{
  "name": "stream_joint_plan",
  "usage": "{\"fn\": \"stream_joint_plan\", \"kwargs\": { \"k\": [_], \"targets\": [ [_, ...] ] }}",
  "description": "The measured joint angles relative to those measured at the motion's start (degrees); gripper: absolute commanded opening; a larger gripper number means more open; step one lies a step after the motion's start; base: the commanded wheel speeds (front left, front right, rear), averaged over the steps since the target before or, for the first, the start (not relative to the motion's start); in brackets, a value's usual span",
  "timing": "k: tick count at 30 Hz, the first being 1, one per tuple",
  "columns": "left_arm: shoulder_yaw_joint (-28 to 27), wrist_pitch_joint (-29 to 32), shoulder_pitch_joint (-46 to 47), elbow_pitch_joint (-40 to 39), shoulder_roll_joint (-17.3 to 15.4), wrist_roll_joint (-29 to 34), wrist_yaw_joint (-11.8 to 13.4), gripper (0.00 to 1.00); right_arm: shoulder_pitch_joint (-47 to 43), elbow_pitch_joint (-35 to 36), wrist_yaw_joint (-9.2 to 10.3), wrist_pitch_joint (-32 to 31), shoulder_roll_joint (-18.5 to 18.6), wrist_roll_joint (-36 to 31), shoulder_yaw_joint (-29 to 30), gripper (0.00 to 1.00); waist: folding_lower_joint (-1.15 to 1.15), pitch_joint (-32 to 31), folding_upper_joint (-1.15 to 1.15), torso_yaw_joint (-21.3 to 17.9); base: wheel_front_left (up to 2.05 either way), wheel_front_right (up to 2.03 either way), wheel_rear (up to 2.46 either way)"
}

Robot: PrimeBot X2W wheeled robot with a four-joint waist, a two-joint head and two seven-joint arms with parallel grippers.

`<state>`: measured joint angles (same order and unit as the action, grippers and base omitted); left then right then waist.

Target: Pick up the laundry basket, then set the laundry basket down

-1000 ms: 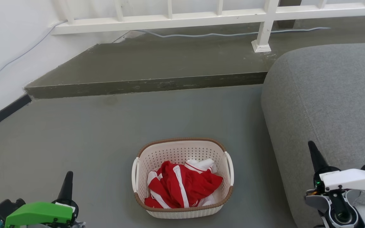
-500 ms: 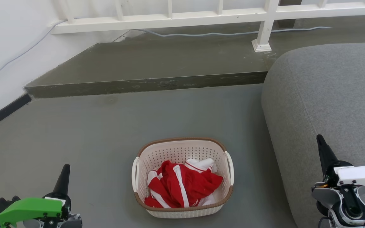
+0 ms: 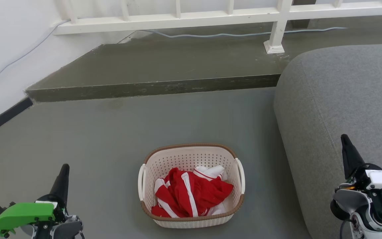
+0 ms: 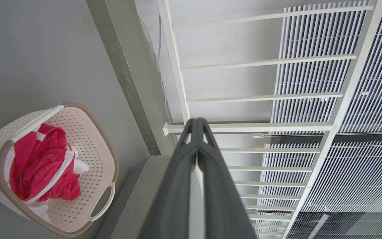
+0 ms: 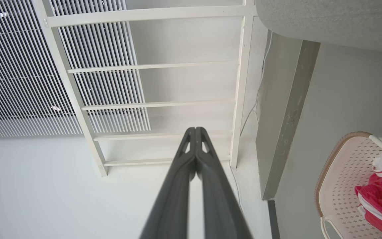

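**Basket on the floor, both grippers clear of it**

The laundry basket (image 3: 184,161) sits on the grey floor (image 3: 95,139), low in the middle of the head view. Its brown rim faces up and it has a white handle on its left and right sides. A crumpled red and white garment (image 3: 191,196) lies inside, below the rim.

The left gripper (image 3: 64,172) hangs at the lower left, well apart from the basket's left handle, with bare floor between them. The right gripper (image 3: 347,147) shows at the lower right against the grey sofa (image 3: 337,99). The sofa's rounded edge runs down the view just to the right of the basket, and a narrow strip of floor separates the right handle from it. In both wrist views the jaws are pressed together tip to tip, with nothing between them.

Beyond the basket the floor runs free up to a raised step (image 3: 151,89). The step's dark front edge crosses the view from the wall (image 3: 5,49) to the sofa. A black skirting (image 3: 2,121) marks the floor's left edge. On the step stands a white railing (image 3: 177,20), with a pale cable (image 3: 211,35) trailing along its foot.
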<state>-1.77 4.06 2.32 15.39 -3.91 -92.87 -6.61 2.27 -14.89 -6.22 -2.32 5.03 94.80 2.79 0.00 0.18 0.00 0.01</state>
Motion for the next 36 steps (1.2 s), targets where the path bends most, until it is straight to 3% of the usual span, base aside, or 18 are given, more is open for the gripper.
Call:
{"fn": "stream_joint_plan", "kwargs": {
  "k": [36],
  "targets": [
    [-0.23, 0.24, 0.72, 0.53, 0.19, -0.70, -0.44, 0.00, 0.76, -0.63, -0.33, -0.33, 0.01, 0.60, 0.43, 0.00, 0.00, -0.03, 0.00, -0.01, 0.00, 0.00, 0.00]
  ]
}}
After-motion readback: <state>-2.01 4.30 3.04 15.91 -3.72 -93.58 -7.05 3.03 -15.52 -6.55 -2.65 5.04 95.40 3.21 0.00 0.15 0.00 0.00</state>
